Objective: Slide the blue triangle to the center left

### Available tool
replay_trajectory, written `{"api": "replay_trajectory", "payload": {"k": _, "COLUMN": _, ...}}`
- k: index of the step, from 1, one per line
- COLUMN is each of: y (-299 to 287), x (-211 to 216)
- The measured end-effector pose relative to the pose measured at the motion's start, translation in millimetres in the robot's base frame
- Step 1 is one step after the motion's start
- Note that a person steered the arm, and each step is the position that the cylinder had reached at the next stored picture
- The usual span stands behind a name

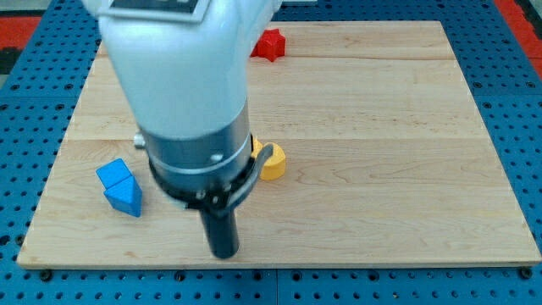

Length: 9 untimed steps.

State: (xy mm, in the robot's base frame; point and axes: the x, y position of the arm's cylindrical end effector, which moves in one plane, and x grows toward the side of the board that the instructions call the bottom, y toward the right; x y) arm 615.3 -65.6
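Observation:
The blue triangle (119, 187) lies on the wooden board (381, 169) near its lower left. My tip (224, 252) is at the end of the dark rod, low in the view near the board's bottom edge. It stands well to the right of the blue triangle and a little lower, apart from it. The arm's large white and grey body hides the board's upper middle left.
A yellow block (272, 161) lies just right of the arm's body, partly hidden by it. A red block (270, 45) sits near the board's top edge. Blue perforated table surrounds the board.

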Motion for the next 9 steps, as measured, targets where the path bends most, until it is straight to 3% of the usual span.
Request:
{"api": "replay_trajectory", "payload": {"k": 2, "y": -84.6, "x": -2.1}}
{"api": "replay_trajectory", "payload": {"k": 3, "y": -96.5, "x": -27.8}}
{"api": "replay_trajectory", "payload": {"k": 5, "y": -100.8, "x": -111.5}}
{"api": "replay_trajectory", "payload": {"k": 9, "y": -100.0, "x": -234.9}}
